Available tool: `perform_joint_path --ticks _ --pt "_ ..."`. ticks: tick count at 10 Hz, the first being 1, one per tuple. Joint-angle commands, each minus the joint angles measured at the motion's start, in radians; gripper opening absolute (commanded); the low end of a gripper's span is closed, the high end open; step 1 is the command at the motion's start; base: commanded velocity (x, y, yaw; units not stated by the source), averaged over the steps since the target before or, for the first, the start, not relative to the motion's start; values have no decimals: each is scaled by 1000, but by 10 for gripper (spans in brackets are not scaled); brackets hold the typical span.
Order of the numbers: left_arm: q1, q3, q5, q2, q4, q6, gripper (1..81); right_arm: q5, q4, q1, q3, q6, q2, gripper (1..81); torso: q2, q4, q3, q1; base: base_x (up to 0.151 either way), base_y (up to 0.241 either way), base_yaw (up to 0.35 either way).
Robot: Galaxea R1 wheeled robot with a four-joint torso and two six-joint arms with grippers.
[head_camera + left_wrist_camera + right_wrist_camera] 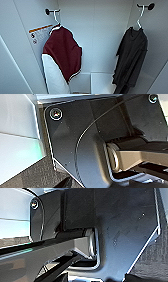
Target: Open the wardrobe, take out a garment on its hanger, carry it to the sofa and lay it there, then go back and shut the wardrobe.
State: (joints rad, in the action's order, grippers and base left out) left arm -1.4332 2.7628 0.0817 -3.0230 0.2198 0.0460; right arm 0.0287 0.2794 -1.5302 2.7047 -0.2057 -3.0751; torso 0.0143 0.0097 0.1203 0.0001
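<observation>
The garment [131,58] hangs by its hanger [139,18] from a dark peg [150,6] at the right of the open wardrobe [105,37], well apart from the maroon jacket [63,51] on the left. You appear to be at the taking-out step: the hook would need lifting clear of that peg. From the wrist views, you cannot tell either arm's pose, or whether the grippers are spread or pressed together.

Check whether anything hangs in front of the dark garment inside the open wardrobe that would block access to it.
Nothing visible does. The dark garment hangs on its white hanger from a peg at the right of the wardrobe interior, unobstructed from the front. The maroon jacket hangs apart on the left, with bare back wall between them.
</observation>
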Motion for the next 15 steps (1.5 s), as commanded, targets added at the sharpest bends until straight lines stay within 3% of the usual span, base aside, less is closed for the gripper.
perform_joint_path --ticks 1,2,3,5,12,13,15 --pt "38 2 66 -5 -3 -8 811 76 9 34 -5 -3 -9 811 0 -47 0 0 0 0 0" --pt "38 6 66 -13 -3 -8 811 76 11 34 -5 -3 -9 811 0 -96 0 0 0 0 0" --pt "39 6 66 -18 -2 -8 811 77 12 34 -5 -3 -9 811 0 -101 0 0 0 0 0" --pt "38 8 66 -19 13 -8 811 76 12 34 -5 -3 -9 811 0 -148 0 0 0 0 0" --pt "38 2 63 -11 18 -9 811 76 14 27 -5 -3 -9 811 0 -387 0 0 0 0 0" --pt "39 0 62 -13 20 -9 811 76 15 27 -5 -3 -9 811 0 -326 0 0 0 0 0" --pt "44 -43 39 2 24 -11 811 76 9 28 -5 -3 -9 811 0 -373 0 0 0 0 0"
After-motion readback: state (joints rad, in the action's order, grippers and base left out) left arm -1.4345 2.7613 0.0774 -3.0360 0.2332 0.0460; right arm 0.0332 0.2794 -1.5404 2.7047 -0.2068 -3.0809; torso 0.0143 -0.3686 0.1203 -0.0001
